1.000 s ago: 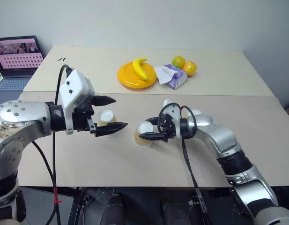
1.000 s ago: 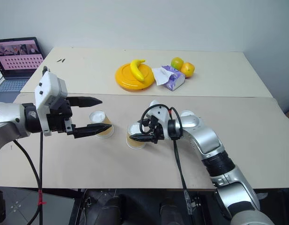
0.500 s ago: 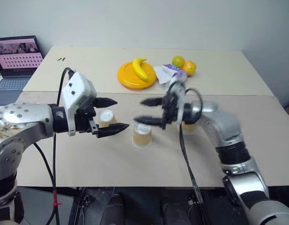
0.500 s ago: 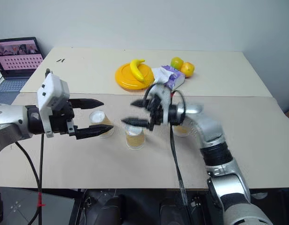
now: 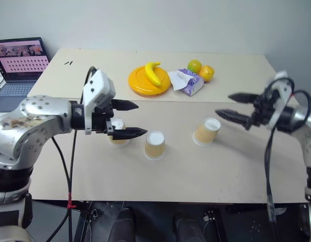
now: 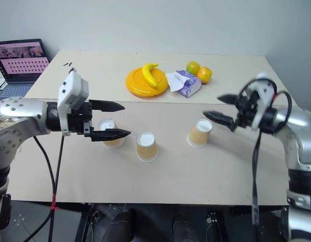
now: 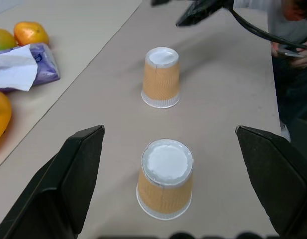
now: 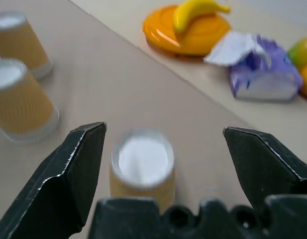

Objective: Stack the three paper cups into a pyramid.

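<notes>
Three tan paper cups stand upside down in a row on the table, apart from each other. The left cup (image 5: pixel 117 138) sits just behind my left gripper's lower finger. The middle cup (image 5: pixel 154 145) and the right cup (image 5: pixel 206 132) stand free. My left gripper (image 5: pixel 140 119) is open, pointing right over the left cup toward the middle cup (image 7: pixel 164 180). My right gripper (image 5: pixel 223 104) is open with nothing in it. It hovers above and to the right of the right cup (image 8: pixel 142 165), pointing left.
At the back of the table are a yellow plate (image 5: pixel 140 83) with a banana (image 5: pixel 153 72), a purple tissue packet (image 5: pixel 188 82) and two oranges (image 5: pixel 201 70). A laptop (image 5: pixel 19 63) stands far left. A person (image 7: pixel 292 20) sits beyond the table's right end.
My right gripper opened off the middle cup and swung up and far to the right, past the right cup. The left gripper edged to the right, staying open.
</notes>
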{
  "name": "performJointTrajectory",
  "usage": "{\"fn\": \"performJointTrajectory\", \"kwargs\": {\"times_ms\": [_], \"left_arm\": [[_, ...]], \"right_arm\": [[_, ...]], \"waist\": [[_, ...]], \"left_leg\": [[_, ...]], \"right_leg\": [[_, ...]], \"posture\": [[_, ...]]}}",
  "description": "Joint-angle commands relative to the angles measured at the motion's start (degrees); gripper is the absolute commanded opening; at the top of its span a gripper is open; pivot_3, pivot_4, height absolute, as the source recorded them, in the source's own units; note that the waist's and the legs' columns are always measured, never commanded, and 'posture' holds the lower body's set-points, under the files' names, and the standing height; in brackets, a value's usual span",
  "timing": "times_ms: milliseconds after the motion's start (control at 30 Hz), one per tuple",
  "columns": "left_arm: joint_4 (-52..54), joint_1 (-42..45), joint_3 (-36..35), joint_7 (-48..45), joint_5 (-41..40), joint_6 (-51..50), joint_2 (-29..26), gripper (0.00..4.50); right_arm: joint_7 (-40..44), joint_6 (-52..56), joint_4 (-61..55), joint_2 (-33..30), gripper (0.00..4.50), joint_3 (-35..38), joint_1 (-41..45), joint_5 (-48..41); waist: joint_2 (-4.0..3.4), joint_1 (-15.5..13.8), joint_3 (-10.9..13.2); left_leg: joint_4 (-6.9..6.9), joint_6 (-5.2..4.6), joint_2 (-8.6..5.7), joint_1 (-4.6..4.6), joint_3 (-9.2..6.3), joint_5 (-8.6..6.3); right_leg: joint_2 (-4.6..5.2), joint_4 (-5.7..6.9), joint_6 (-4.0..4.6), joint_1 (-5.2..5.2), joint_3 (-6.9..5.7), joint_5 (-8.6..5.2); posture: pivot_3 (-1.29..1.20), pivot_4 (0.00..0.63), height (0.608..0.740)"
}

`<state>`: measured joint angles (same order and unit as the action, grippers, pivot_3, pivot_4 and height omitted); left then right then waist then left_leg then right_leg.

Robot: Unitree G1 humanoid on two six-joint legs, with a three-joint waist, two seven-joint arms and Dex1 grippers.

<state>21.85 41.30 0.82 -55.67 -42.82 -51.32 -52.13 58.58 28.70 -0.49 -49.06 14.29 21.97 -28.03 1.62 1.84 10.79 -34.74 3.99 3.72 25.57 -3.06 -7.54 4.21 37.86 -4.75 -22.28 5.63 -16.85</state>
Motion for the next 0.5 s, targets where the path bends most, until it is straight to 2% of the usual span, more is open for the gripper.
{"fn": "performJointTrajectory", "kwargs": {"times_ms": [33,233,500], "left_arm": [[-0.6,2.4,-0.2,-1.8,0.5,1.5,0.4,4.5],[-1.0,3.3,0.0,-2.5,1.3,0.8,0.4,4.5],[1.0,2.4,-2.4,0.6,1.2,-0.9,-0.5,4.5]], "right_arm": [[-0.2,-4.7,-1.9,1.3,4.44,2.9,-3.2,-0.4],[-0.6,-6.6,-0.6,4.7,4.44,-0.6,-4.8,1.0],[1.0,-9.0,8.7,9.2,4.44,-6.8,3.9,4.0]], "waist": [[0.0,0.5,0.0],[0.0,0.9,0.0],[-0.01,0.7,0.0]], "left_leg": [[-0.01,0.0,0.0,0.0,0.0,0.0],[-0.08,0.01,0.0,-0.07,-0.02,0.01],[-0.06,0.01,0.0,-0.05,-0.05,0.01]], "right_leg": [[0.0,0.02,0.0,0.01,0.0,0.0],[-0.02,0.13,-0.02,0.04,0.01,-0.01],[-0.02,0.11,-0.02,0.04,-0.01,-0.01]], "posture": [[0.0,0.15,0.732],[0.0,0.15,0.732],[0.0,0.15,0.732]]}}
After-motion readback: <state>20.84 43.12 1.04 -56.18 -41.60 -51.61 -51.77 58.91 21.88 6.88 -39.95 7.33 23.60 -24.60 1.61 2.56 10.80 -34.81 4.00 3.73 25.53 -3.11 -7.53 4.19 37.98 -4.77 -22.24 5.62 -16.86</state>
